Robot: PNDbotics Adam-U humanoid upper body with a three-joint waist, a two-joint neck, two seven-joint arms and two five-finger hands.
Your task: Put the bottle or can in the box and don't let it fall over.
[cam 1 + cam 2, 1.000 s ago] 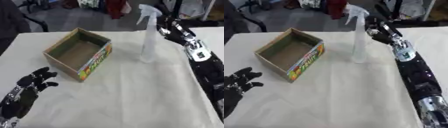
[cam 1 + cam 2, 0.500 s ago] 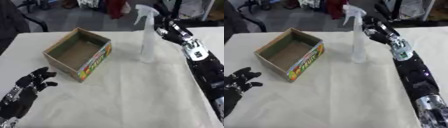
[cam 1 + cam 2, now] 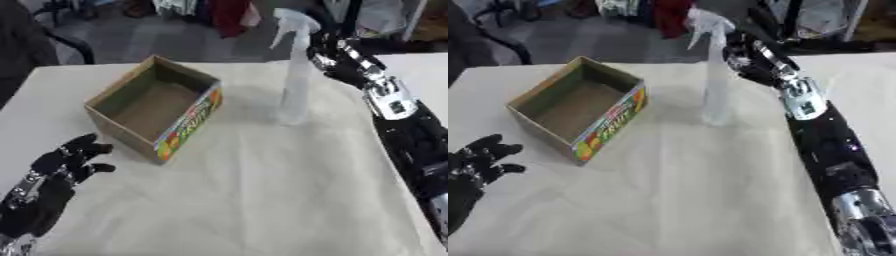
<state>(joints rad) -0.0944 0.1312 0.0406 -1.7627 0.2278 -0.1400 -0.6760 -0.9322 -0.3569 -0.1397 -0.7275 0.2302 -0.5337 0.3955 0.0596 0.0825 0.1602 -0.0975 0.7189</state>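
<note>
Spray bottle (image 3: 293,85) stands upright on the worktop (image 3: 262,190), long axis vertical, just right of the box (image 3: 153,112). Your right hand (image 3: 750,62) is at its neck, on the bottle's right; I can't tell if the fingers have closed on it. Left hand (image 3: 52,175) is well apart at lower left, fingers relaxed. Right hand is nearer: grip below the trigger head and keep it vertical.

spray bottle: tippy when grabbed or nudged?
Likely yes. The spray bottle is tall and slim on a small base, so a high push could topple it. It looks translucent plastic, probably light. The right robot hand is beside its neck.
</note>
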